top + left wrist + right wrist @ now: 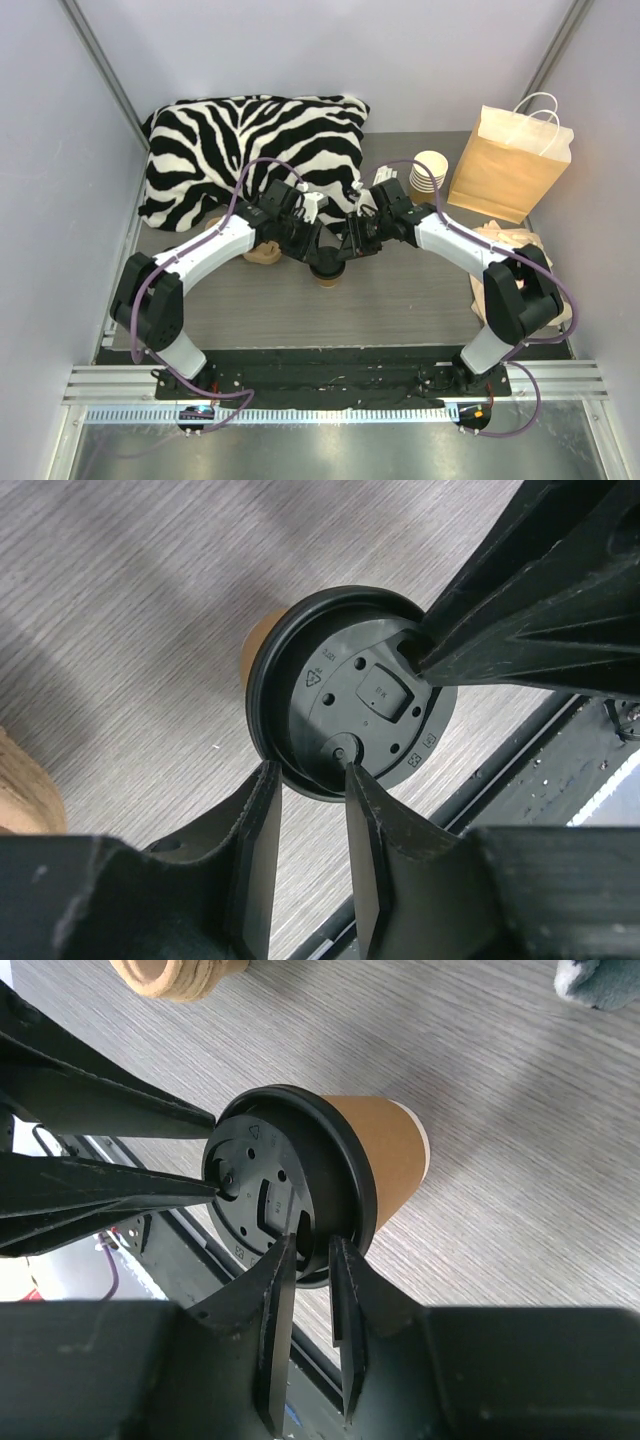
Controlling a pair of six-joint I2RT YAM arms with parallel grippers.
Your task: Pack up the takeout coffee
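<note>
The takeout coffee [328,274], a tan paper cup with a black lid, stands on the table between the arms. In the left wrist view its lid [350,695] faces the camera, and my left gripper [310,768] straddles the lid's near rim, one finger outside and one on top. In the right wrist view the tan cup wall [385,1150] shows behind the lid [285,1175]. My right gripper [312,1245] pinches the opposite rim with a narrow gap. In the top view the left gripper [318,258] and right gripper [350,248] meet over the cup.
A zebra-striped cushion [250,150] lies at the back left. A brown paper bag [510,160] with handles stands at the back right, beside a stack of lidless cups [428,172]. A tan ring-shaped object [264,252] lies left of the cup. Crumpled tan paper [512,242] lies at the right.
</note>
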